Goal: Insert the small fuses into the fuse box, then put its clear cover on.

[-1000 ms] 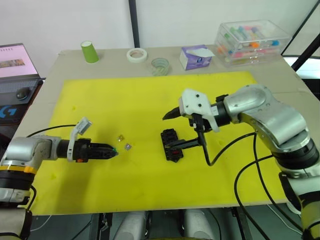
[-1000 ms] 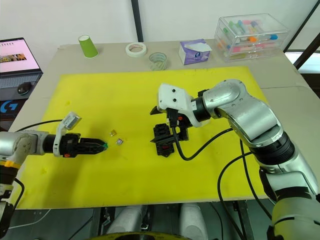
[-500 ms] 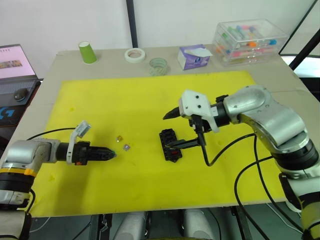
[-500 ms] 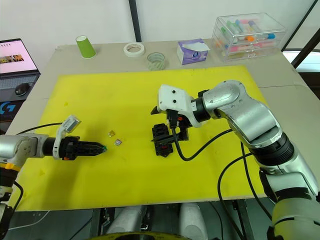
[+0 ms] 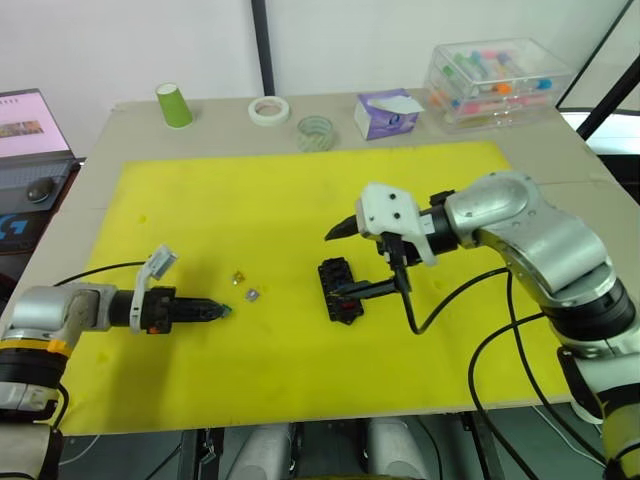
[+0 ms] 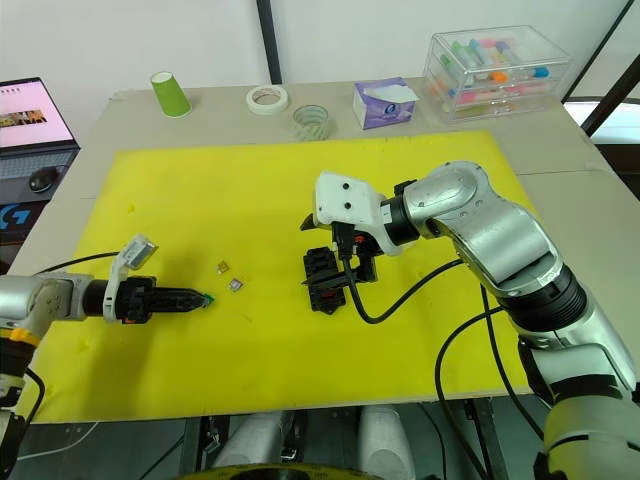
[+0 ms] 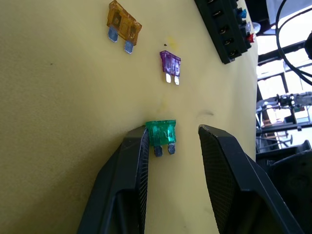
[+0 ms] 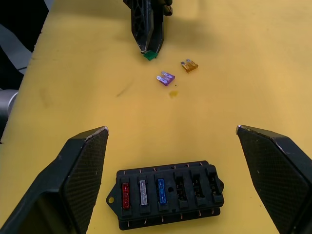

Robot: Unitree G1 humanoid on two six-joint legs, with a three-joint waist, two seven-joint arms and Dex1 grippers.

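The green fuse [image 7: 161, 135] lies flat on the yellow mat [image 5: 280, 200], touching one finger [image 7: 127, 170] of the left hand [image 7: 170, 141]. That hand's fingers are apart, with the fuse in the gap and the other finger not yet on it. To do this step well, I think the hand should close slowly so both fingers press the fuse's plastic top, not its two metal legs. A tiny, smooth fuse like this could slide away or tip, so a soft, even squeeze looks best. Then it should be lifted straight up.

Near it lie two more fuses, a purple fuse [image 7: 170, 65] and an amber fuse [image 7: 123, 29], each a little apart from the others.

The fuse box [image 8: 168, 194] sits on the mat well off to the right. Three of its slots hold a red, a clear and a blue fuse; the other three slots look empty. The right hand [image 8: 170, 161] hangs over the box with its fingers wide apart, holding nothing.

The mat covers much of the bench [image 5: 120, 125]. At the back of the bench stand a green cup [image 5: 174, 104], a tape roll [image 5: 269, 109], a clear tape roll [image 5: 314, 132], a tissue pack [image 5: 387, 112] and a big clear storage box [image 5: 503, 80] of colourful things. A screen [image 5: 30, 125] glows on the left. I cannot pick out the clear cover.
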